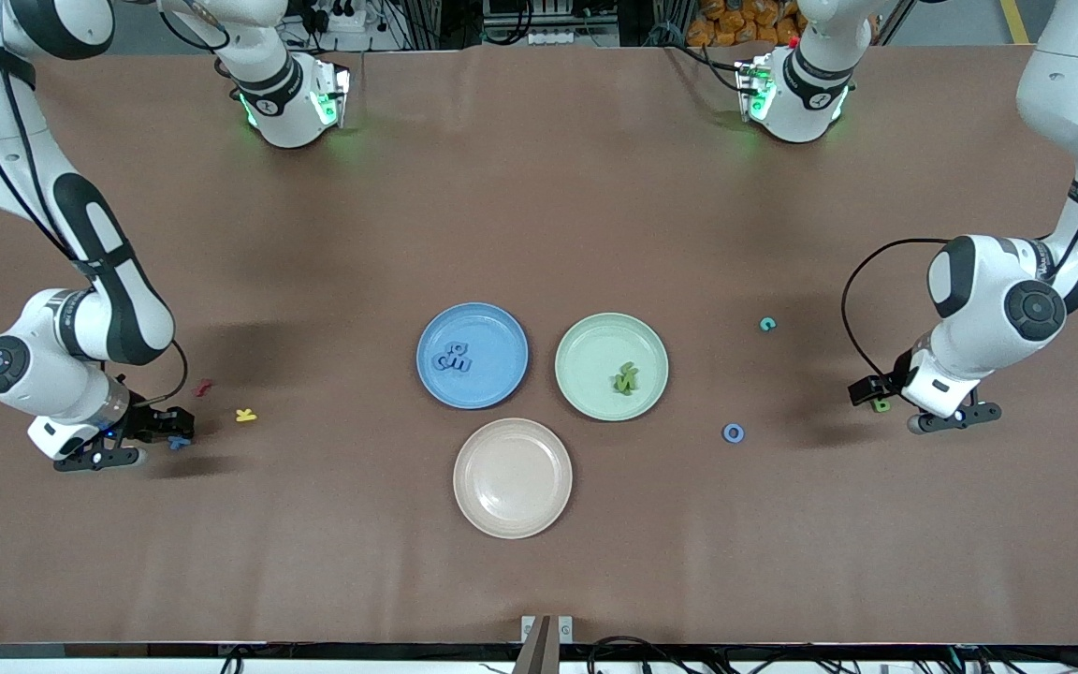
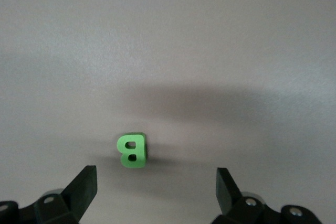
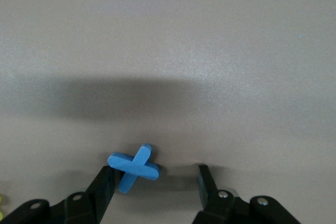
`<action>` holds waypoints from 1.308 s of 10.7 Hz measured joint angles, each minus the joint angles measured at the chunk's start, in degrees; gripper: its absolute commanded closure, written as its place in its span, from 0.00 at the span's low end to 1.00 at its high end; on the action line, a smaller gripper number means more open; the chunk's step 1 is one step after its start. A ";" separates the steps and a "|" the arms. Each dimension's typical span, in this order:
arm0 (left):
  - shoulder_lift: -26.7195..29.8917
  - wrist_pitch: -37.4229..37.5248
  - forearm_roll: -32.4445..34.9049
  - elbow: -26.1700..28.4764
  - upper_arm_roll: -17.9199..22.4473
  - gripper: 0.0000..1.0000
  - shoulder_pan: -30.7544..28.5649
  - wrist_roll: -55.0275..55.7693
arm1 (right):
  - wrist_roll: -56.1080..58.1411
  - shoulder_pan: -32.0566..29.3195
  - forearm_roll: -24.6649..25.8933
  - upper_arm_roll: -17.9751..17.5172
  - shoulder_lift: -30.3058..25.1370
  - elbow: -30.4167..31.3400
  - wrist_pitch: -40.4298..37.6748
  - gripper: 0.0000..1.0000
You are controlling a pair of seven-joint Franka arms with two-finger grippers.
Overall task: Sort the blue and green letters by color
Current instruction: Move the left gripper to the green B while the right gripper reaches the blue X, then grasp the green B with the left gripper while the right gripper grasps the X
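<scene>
Both arms are down low at their own ends of the table, each w/ a letter right under it. The right gripper [image 3: 153, 181] is the one closest to grabbing: its fingers are partly spread and the blue X [image 3: 133, 165] lies flat on the table just off one finger, touching or nearly touching it, w/ a gap to the other finger. So the X is off-centre in the jaws, not midway. Looks to me like closing as-is would shove it sideways first.

The left gripper [image 2: 157, 188] has its jaws wide, and the green B [image 2: 130, 150] lies flat on the table a bit ahead of the tips, closer to one finger, not between them yet. It needs to move forward before a pinch, imo.

Blue plate [image 1: 427, 360] and green plate [image 1: 569, 367] sit mid-table, well apart from both letters, each w/ a few letters already in it.
</scene>
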State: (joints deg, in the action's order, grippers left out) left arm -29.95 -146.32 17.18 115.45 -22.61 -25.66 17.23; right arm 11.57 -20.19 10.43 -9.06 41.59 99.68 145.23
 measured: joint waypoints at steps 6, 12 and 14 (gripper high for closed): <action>-1.48 -5.00 6.95 3.28 0.88 0.00 -2.40 -0.09 | 0.05 0.34 -1.10 0.04 0.08 -0.36 0.46 0.76; -2.59 -5.76 9.76 3.18 0.96 0.79 -3.17 -0.08 | 0.03 0.48 -1.28 0.02 -0.13 -0.46 0.36 0.91; -2.71 -5.97 9.76 3.05 0.94 0.86 -3.16 -0.08 | -0.04 0.64 -1.41 -0.05 -1.14 -1.32 -2.44 0.91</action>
State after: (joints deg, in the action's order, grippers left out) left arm -32.66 -152.29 26.94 118.50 -21.67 -28.82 17.14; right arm 11.53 -19.56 9.03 -9.12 40.44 98.35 142.79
